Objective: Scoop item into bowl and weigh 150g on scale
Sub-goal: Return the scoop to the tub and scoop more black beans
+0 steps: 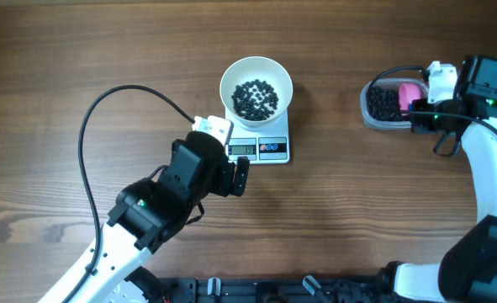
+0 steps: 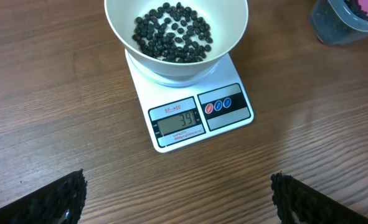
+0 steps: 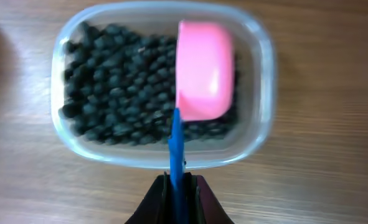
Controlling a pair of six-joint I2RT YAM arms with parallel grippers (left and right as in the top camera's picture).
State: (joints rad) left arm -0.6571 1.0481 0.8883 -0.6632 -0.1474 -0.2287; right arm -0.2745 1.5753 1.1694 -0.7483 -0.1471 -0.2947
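A white bowl point(image 1: 256, 86) point(image 2: 176, 37) stands on the white scale point(image 1: 261, 147) point(image 2: 196, 115) and holds a thin layer of black beads point(image 1: 256, 98) point(image 2: 172, 34). The scale's grey display point(image 2: 180, 122) is lit. My left gripper point(image 2: 177, 199) hovers open just in front of the scale, nothing between its fingers. A clear plastic tub point(image 1: 388, 103) point(image 3: 162, 93) at the right holds more black beads point(image 3: 118, 87). My right gripper point(image 3: 179, 186) is shut on the blue handle point(image 3: 176, 152) of a scoop whose pink cup point(image 3: 203, 70) point(image 1: 409, 94) sits over the tub's beads.
The left arm point(image 1: 160, 210) reaches in from the lower left with a black cable looping above it. The right arm point(image 1: 492, 168) runs down the right edge. Bare wooden tabletop point(image 1: 357, 194) lies between scale and tub.
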